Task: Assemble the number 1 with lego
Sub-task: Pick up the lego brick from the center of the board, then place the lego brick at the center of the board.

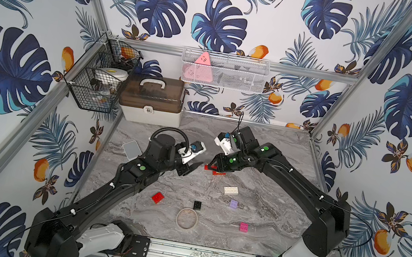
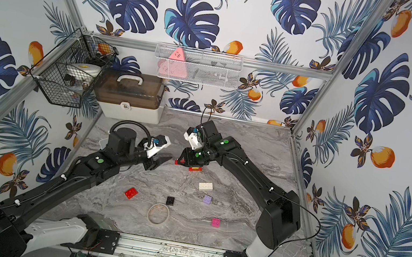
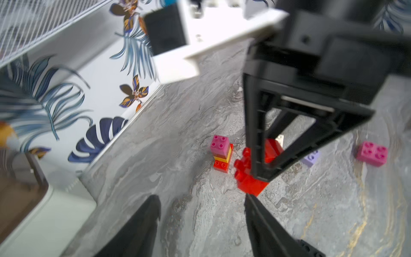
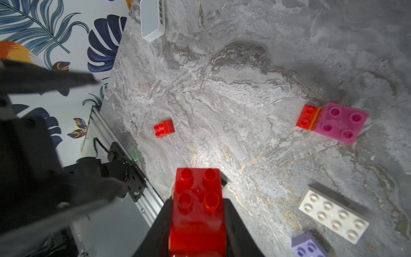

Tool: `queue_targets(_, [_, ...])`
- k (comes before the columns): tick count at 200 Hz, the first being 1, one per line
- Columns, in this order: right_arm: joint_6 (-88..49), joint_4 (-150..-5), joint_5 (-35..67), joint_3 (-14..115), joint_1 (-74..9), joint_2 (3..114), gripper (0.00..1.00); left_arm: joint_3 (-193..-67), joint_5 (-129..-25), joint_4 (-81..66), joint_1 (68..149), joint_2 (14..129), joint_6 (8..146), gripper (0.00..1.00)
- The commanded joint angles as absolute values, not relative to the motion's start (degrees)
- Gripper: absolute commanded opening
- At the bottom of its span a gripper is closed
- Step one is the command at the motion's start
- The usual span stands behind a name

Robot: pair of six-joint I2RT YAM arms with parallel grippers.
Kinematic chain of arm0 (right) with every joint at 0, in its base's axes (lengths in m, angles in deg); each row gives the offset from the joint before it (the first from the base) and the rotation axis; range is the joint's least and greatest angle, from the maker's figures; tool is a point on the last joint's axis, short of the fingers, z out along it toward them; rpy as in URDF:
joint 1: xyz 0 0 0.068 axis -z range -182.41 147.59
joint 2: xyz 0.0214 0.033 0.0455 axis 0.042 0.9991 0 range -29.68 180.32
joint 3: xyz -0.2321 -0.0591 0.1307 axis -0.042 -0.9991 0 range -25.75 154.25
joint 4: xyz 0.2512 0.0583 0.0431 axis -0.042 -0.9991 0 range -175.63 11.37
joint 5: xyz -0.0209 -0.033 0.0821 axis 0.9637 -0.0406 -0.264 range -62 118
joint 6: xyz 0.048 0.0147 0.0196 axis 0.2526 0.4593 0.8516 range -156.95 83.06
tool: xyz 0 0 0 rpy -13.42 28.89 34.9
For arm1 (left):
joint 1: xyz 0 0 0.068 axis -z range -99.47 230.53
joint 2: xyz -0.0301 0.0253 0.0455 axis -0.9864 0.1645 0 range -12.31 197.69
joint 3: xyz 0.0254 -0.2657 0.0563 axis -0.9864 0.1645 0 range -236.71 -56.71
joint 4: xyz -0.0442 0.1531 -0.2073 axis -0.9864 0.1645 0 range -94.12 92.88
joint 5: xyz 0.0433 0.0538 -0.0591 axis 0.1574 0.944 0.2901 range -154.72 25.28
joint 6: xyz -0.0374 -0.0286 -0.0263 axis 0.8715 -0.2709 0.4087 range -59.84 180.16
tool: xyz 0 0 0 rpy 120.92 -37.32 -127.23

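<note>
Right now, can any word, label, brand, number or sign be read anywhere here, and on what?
No text is readable.
Pink triangular object in the white mesh wall basket: dark marks, too small to read.
Round latch on the cream plastic storage box: tiny sign, too small.
Studs of the gripped red plastic brick: blurred.

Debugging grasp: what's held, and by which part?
Right gripper holds a red brick by its two opposite side walls, studs exposed. Left gripper open, nothing held.

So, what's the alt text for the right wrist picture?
The right gripper clamps a red brick over a grey marble table. Nearby lie a loose red brick, a pink-topped stack, a white brick and a lilac brick.
</note>
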State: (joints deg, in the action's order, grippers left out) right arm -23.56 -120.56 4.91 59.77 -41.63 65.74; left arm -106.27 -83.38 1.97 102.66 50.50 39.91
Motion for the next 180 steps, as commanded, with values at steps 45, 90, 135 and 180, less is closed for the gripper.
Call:
queue_targets(45, [-33.08,-92.74,20.98,40.78,-52.63,63.35,0.21,-115.47,-80.8,12.89,90.63,58.79,72.87,0.62])
queue_targets(90, [-33.03,-80.12,30.8,34.14,-55.84,71.19,0.18,-117.55,-82.99,9.16,84.43,68.28,80.36,0.57])
queue_targets(135, [-34.97,-69.37,35.14,33.45,-55.86,78.13,0.19,-115.75,-84.09,7.28,81.23,69.76,82.57,0.54])
queue_targets(180, [-37.08,-62.96,34.46,34.03,-55.87,84.74,0.23,-115.22,-83.8,7.66,81.23,69.35,81.48,0.54])
